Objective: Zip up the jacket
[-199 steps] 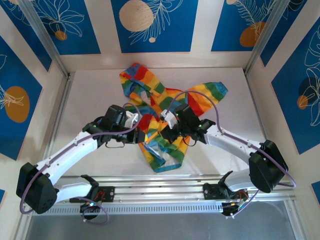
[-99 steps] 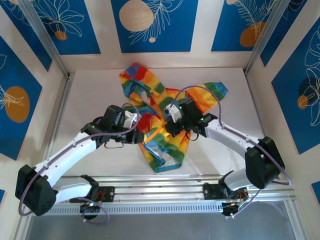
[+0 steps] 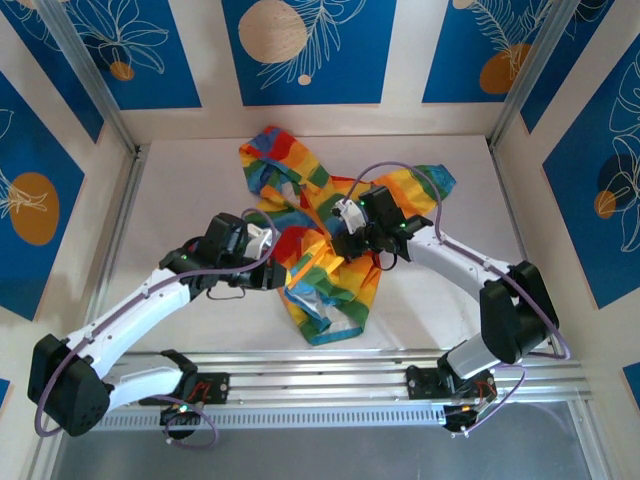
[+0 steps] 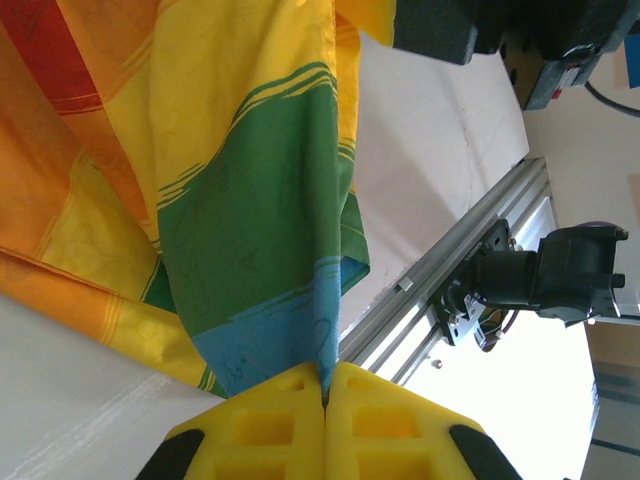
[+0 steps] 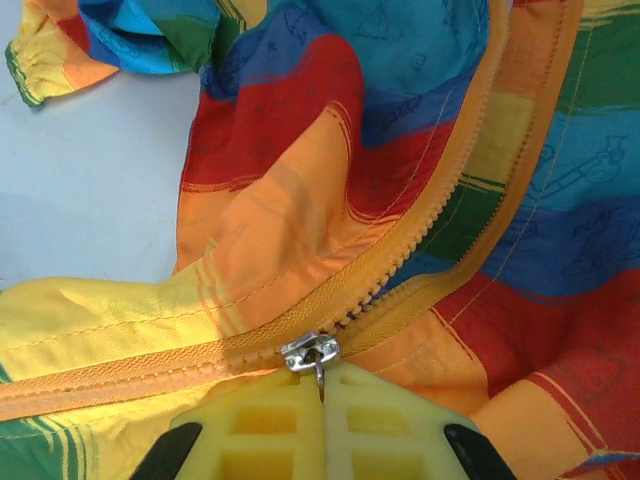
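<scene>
Right gripper point(image 5: 322, 388): yellow pads pressed together, pinching the metal zipper pull point(image 5: 312, 354) where the orange teeth part. Left gripper point(image 4: 325, 385): pads clamped on the blue hem of the rainbow-striped jacket point(image 3: 290, 160), which lies crumpled mid-table. White table point(image 3: 180, 190); aluminium rail point(image 3: 330, 362) along the near edge; blue leaf-printed wall panels point(image 3: 300, 50) around.

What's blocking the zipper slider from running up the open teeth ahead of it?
Nothing visible. The right gripper holds the zipper slider by its pull, and both open rows of teeth lie bare on the jacket ahead.
</scene>
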Motion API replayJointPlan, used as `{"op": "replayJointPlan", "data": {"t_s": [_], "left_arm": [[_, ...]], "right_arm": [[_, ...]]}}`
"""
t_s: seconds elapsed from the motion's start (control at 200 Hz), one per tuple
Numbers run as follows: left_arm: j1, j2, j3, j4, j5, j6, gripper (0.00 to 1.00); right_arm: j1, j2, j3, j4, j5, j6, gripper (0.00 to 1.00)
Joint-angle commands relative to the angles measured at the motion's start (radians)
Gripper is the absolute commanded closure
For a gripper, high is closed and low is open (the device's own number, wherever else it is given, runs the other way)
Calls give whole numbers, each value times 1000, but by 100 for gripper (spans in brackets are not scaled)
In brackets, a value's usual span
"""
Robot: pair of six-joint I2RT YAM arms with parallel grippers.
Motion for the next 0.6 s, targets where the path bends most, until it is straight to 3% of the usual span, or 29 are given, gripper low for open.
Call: {"op": "replayJointPlan", "data": {"t_s": [0.0, 0.595], "left_arm": [[12, -22, -17, -64, 17, 2, 100], [15, -44, 1, -143, -20, 12, 100]], "right_arm": [[-41, 25, 54, -6, 48, -3, 100], [-108, 179, 208, -13, 43, -24, 100]]}}
